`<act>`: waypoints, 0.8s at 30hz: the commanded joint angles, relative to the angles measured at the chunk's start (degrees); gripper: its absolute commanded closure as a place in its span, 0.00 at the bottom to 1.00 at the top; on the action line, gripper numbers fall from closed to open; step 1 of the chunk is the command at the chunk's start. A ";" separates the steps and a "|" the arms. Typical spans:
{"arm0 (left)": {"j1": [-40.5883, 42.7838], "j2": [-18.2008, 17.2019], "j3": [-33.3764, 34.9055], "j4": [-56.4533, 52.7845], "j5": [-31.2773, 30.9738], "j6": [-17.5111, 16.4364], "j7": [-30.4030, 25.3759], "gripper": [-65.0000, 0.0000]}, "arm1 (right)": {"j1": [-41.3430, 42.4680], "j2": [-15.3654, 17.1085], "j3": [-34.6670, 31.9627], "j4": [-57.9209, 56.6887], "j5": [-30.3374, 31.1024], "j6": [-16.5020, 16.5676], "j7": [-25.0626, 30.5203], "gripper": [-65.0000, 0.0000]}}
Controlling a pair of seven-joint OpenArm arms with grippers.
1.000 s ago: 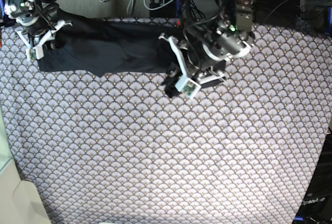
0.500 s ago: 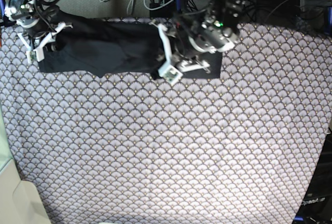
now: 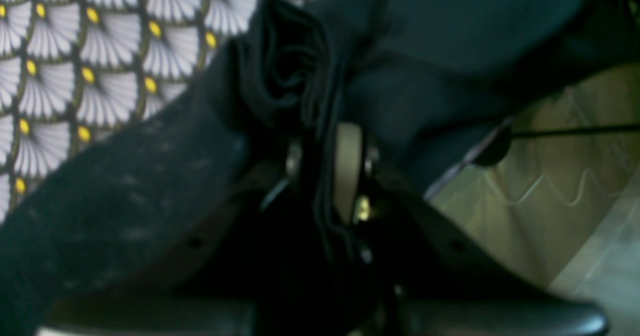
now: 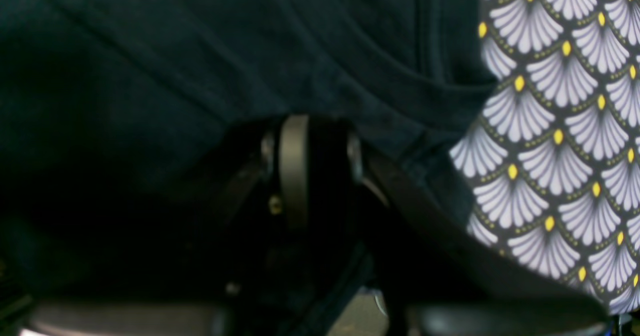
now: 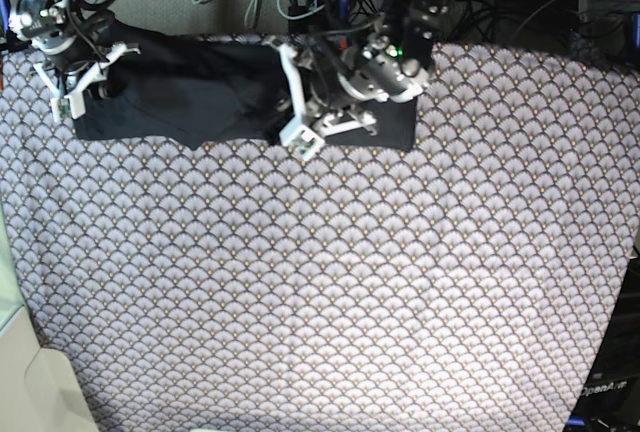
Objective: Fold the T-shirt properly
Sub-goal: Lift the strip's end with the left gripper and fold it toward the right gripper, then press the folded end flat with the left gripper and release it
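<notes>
T-shirt (image 5: 205,92), black, lies as a long band along the far edge of the counter (image 5: 330,292), which is covered by a fan-patterned cloth. Left gripper (image 3: 325,176) is pinching a bunched fold of the shirt; several fabric layers run between its beige pads (image 3: 347,171), and the cloth rises in a crumpled roll just above them. In the base view this arm sits over the shirt's right part. Right gripper (image 4: 312,171) is at the shirt's other end, nearly pressed together on dark fabric beside the hem; the held layer itself is too dark to make out clearly.
</notes>
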 commanded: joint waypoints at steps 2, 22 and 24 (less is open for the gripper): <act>-0.49 0.85 0.23 1.14 -0.95 -0.33 -1.35 1.00 | -0.15 0.44 0.08 0.55 0.50 0.19 0.46 0.86; 0.21 0.06 0.23 1.32 -1.39 -1.03 -3.72 0.40 | -0.41 0.44 0.08 0.55 0.50 0.19 0.46 0.86; 0.30 0.06 0.31 2.11 -1.48 -1.12 -3.81 0.40 | -0.41 0.44 0.08 0.55 0.50 0.19 0.46 0.86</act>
